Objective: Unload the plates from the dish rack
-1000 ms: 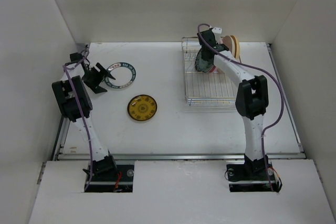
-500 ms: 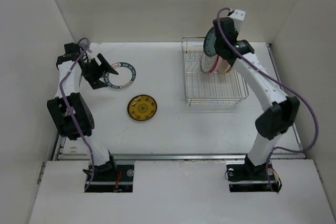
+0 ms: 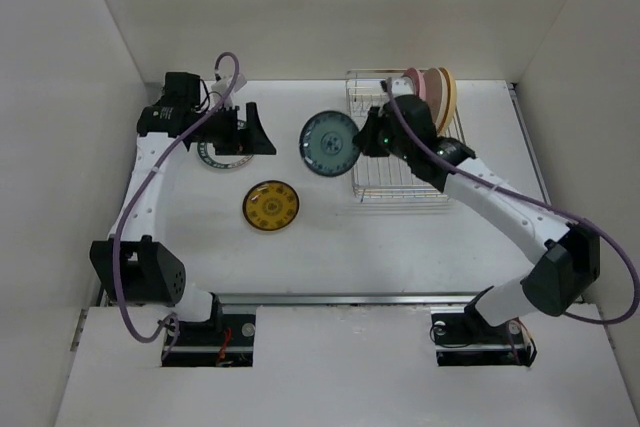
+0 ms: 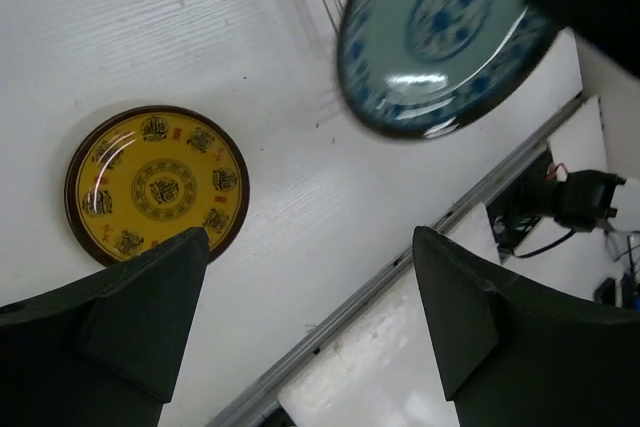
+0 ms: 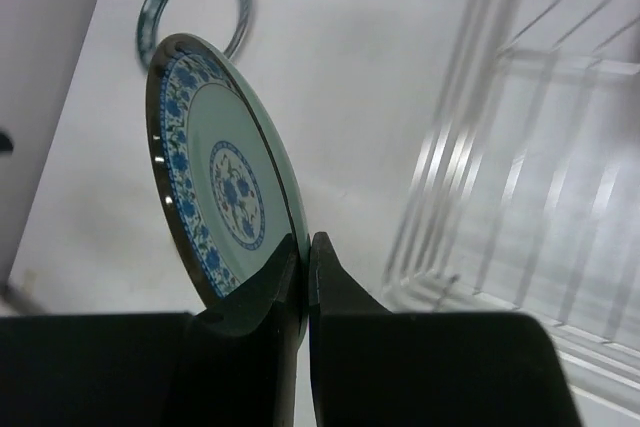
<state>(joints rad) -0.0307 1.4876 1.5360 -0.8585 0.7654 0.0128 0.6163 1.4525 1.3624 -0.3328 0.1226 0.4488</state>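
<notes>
A robot test booth in a laboratory. A white counter (image 3: 330,247) is boxed in on three sides by plain white walls (image 3: 300,7). Two white and black robot arms, the left arm (image 3: 143,182) and the right arm (image 3: 500,205), are bolted at the counter's near edge. Purple cables (image 3: 232,60) loop along them, with exposed wiring at their bases (image 3: 205,327). A metal rail (image 3: 340,297) runs along the front. The household things are a wire dish rack (image 3: 400,182) and several plates, among them a yellow plate (image 3: 271,205) and a teal plate (image 3: 330,143).
</notes>
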